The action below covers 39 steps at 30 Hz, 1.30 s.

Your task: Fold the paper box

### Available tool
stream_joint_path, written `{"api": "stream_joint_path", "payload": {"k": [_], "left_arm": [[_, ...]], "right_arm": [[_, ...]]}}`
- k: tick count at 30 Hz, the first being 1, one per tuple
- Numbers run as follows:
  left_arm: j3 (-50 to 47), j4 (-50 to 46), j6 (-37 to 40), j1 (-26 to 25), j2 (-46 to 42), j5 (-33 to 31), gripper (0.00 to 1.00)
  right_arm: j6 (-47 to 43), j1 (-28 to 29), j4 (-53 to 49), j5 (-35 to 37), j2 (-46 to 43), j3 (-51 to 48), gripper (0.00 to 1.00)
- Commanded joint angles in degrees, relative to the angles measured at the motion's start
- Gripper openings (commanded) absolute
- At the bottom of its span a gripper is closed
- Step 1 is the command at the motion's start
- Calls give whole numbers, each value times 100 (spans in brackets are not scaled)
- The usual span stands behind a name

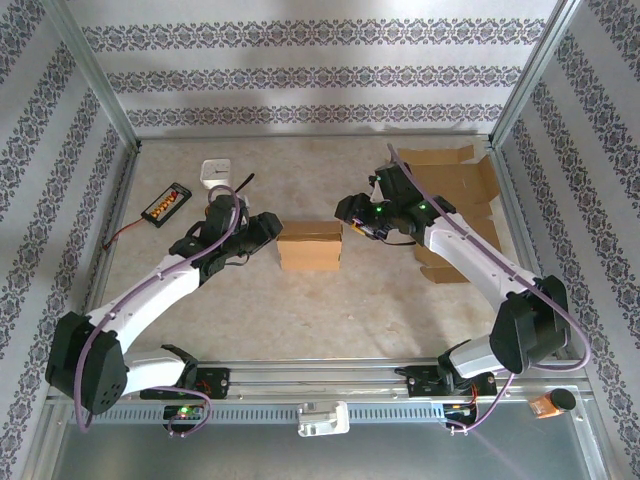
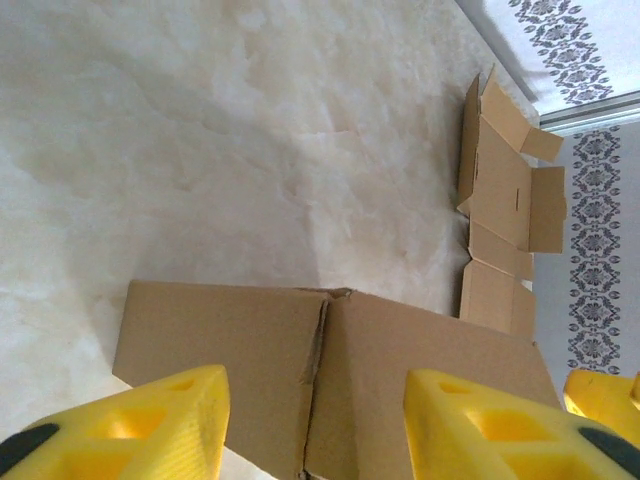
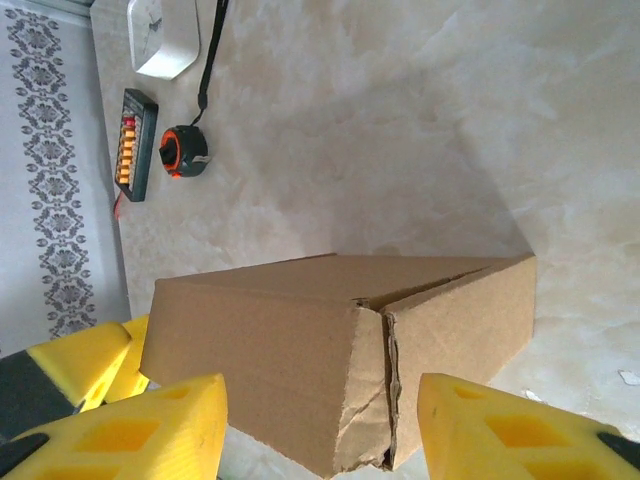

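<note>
**Paper box lies crosswise between my two end effectors, one at each end**

Top view: the paper box [image 1: 310, 245] sits near the middle of the worktop [image 1: 300, 320], closed into a block, its long axis running from the left edge towards the right edge. My left end effector [image 1: 268, 232] is just beside its left end and my right end effector [image 1: 348, 212] just beside its right end, towards the far corner of that end. Neither arm is clearly nearer. The flat cardboard [image 1: 455, 190] lies well apart, in the far right corner.

Left wrist view: my yellow fingers [image 2: 130, 425] stand spread with nothing clamped between them. The box's end face, with its seam, lies straight ahead of the gap, and I can't tell whether it touches the pads.

Right wrist view: these jaws are parted too and hold nothing. The other end of the box points at me, its flap edge ragged and slightly gaping at the near corner. I judge that any pressing must go inward along the long axis, from both ends.
</note>
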Motion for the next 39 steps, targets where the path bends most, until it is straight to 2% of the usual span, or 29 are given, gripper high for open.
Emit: {"api": "stream_joint_path", "payload": {"k": [1,6,8,10,14,17,18,22,27,31,35,37,39], "left_arm": [[100,-125,149,66,-114,-144,53],[-2,70,260,69,112,192,56],[-102,61,341,67,200,306,49],[-293,11,314,67,258,320,35],[-677,103,174,71,340,488,21],[-655,86,184,61,220,533,21],[-593,51,254,63,131,456,24],[-269,-74,535,67,-223,135,47],[-43,-39,661,70,-143,241,54],[-263,319,580,54,153,696,53],[-297,42,619,-180,306,1249,40],[-319,-484,721,-412,104,1086,34],[-494,-836,686,-656,-243,887,32]], "right_arm": [[-171,-18,-249,108,-82,-74,52],[-65,80,33,110,-19,-537,39],[-72,137,156,117,59,-688,33],[-122,169,261,146,166,-849,26],[-251,145,232,190,270,-984,24],[-297,106,97,137,121,-794,26],[-330,105,54,137,40,-678,27],[-387,147,-28,146,-242,-290,34],[-550,335,102,106,-146,-112,47],[-752,429,77,256,166,-241,45],[-807,551,-131,192,193,-524,36],[-831,714,-329,229,-55,-766,33],[-817,920,-537,336,-438,-1069,31]]}}
